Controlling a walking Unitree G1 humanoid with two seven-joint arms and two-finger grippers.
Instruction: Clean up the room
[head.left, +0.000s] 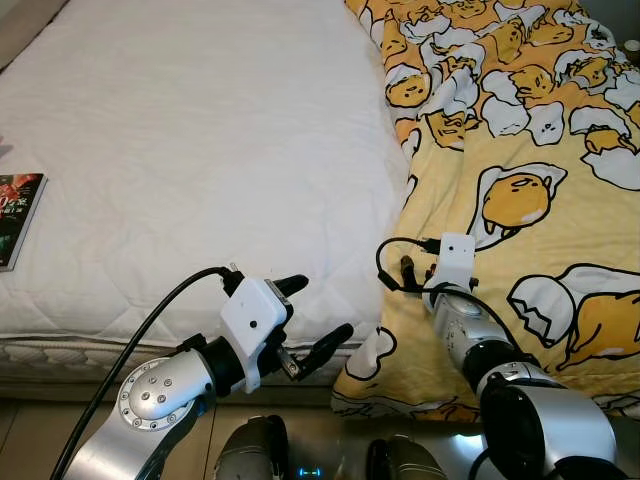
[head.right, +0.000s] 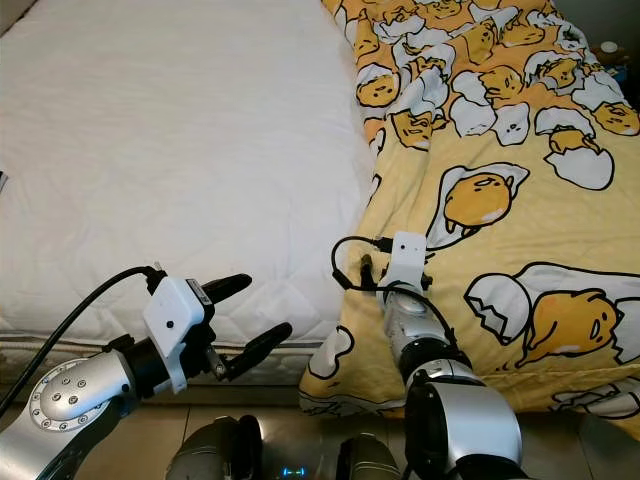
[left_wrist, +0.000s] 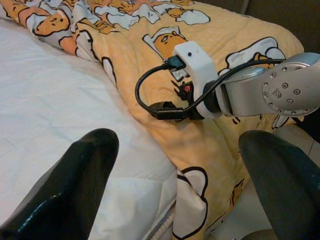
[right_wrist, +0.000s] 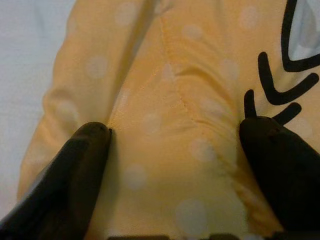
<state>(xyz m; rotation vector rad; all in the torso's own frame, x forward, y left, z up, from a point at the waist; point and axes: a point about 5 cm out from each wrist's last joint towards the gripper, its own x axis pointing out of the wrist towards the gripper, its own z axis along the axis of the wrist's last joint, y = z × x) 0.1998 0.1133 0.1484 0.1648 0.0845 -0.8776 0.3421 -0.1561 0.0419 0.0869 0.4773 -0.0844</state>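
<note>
A yellow blanket (head.left: 520, 150) printed with egg cartoons covers the right side of a bed and hangs over its front edge. The white mattress (head.left: 200, 150) lies bare on the left. My right gripper (right_wrist: 175, 127) presses down on the blanket near its left border. It is open, with a ridge of yellow cloth bulging between the two fingers. In the head views its white wrist camera (head.left: 455, 250) hides one of the fingers. My left gripper (head.left: 322, 306) hovers open and holds nothing at the mattress's front edge, just left of the blanket's hanging corner (head.left: 365, 365).
A dark-covered book (head.left: 15, 215) lies on the mattress at the far left. A strip of tiled floor (head.left: 20, 420) runs below the bed's front edge. A small round white object (head.left: 630, 47) sits past the blanket at the far right.
</note>
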